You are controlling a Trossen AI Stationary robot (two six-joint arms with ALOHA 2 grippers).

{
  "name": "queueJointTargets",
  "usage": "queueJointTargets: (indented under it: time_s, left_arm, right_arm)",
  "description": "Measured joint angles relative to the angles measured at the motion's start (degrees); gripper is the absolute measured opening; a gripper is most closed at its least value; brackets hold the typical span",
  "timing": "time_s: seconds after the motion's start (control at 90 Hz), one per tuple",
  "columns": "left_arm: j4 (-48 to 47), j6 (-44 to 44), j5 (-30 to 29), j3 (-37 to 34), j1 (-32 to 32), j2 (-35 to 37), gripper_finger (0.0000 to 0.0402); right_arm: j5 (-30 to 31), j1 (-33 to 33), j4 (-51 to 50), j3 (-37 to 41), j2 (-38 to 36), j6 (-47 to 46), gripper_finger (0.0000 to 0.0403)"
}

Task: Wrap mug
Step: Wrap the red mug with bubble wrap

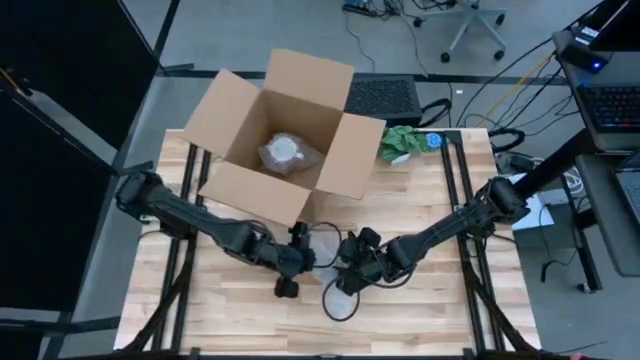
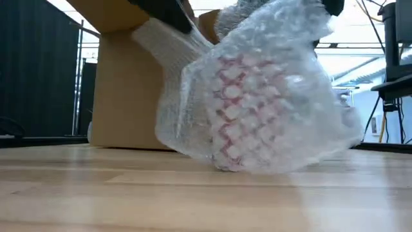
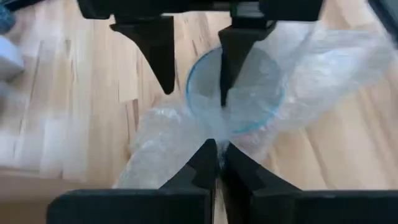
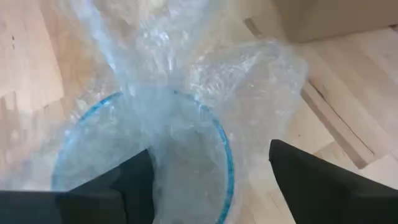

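Your left claw [image 3: 214,158] was pinched shut on the bubble wrap [image 3: 168,143], with the mug [image 1: 325,262] just to its right on the table [image 1: 440,310], about equally near both arms. Your right claw [image 1: 352,272] stood wide at the blue rim. The mug sat loosely swathed, red pattern showing through.

Mug [image 2: 248,109] blurred behind bubble wrap [image 2: 290,58], pattern indistinct.

The mug [image 2: 241,119] shows a red-and-white lattice pattern (blurred through clear bubble wrap [image 2: 283,71]) and a blue rim [image 4: 221,155]. The box [image 1: 275,130] is plain brown; the table [image 1: 430,300] pale striped wood.
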State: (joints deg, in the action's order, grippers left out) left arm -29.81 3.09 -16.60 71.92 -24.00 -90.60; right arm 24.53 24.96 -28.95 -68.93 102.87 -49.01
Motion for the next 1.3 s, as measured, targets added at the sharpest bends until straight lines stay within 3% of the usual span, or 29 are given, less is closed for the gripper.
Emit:
queueJointTargets:
  time_s: [0.211, 0.389, 0.533, 0.711, 1.011, 1.3]
  left_arm:
    - [5.07, 4.76, 1.64, -7.72, -4.71, 0.12, 0.0000]
    - [27.40, 5.21, -3.17, -17.81, -6.32, -0.77, 0.0000]
    - [40.91, -1.77, -10.43, -20.85, -4.03, -0.79, 0.0000]
    - [53.60, -5.13, 5.13, -21.02, 1.75, -2.59, 0.0000]
    - [59.08, -3.53, 10.63, -20.72, 5.58, -10.18, 0.0000]
    - [59.40, -0.42, 10.74, -20.45, 6.27, -15.06, 0.0000]
  right_arm:
    - [-2.59, -0.13, -2.28, 0.42, 0.28, 0.86, 0.0265]
    - [-2.92, -0.23, -1.75, 0.38, 0.28, 1.78, 0.0265]
    - [-2.66, -0.24, -1.29, 0.36, 0.28, 3.13, 0.0265]
    - [-2.69, -1.03, 0.23, 0.34, 0.28, 4.25, 0.0265]
    - [-4.00, -1.90, 1.00, 0.25, 0.26, 5.46, 0.0265]
    - [-7.57, -2.89, -4.44, -3.80, -0.11, 8.44, 0.0265]
